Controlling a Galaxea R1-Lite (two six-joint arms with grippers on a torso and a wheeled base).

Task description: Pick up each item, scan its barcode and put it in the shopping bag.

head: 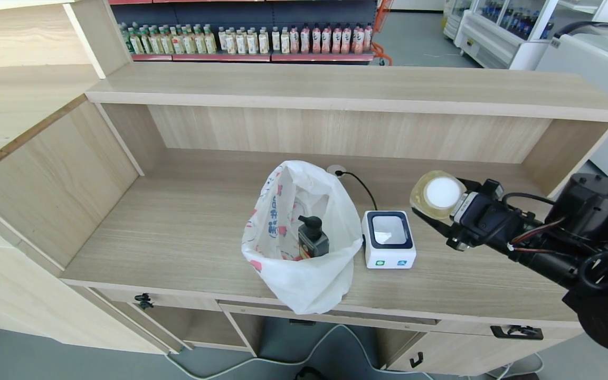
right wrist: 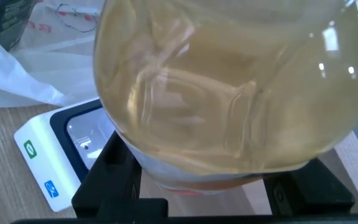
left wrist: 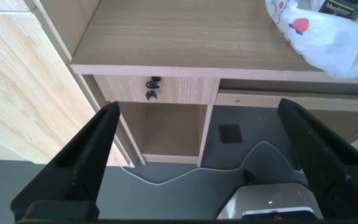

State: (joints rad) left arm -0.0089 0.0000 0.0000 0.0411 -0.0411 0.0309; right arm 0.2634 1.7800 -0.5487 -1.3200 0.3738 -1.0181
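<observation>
A clear jar of yellowish liquid with a white lid (head: 437, 195) hangs above the counter, to the right of the white barcode scanner (head: 389, 238). My right gripper (head: 444, 214) is shut on the jar (right wrist: 229, 93), and the scanner (right wrist: 64, 146) lies below it. The white shopping bag (head: 297, 237) stands open left of the scanner, with a dark pump bottle (head: 312, 237) inside. My left gripper (left wrist: 197, 162) hangs open out in front of the counter, higher than its top, holding nothing; the bag (left wrist: 328, 34) sits on the counter beyond it.
The wooden counter (head: 177, 227) has raised side walls and a shelf ledge (head: 335, 89) behind. A black cable (head: 359, 184) runs from the scanner to a hole at the back. Drawers and an open compartment (left wrist: 166, 127) sit under the counter.
</observation>
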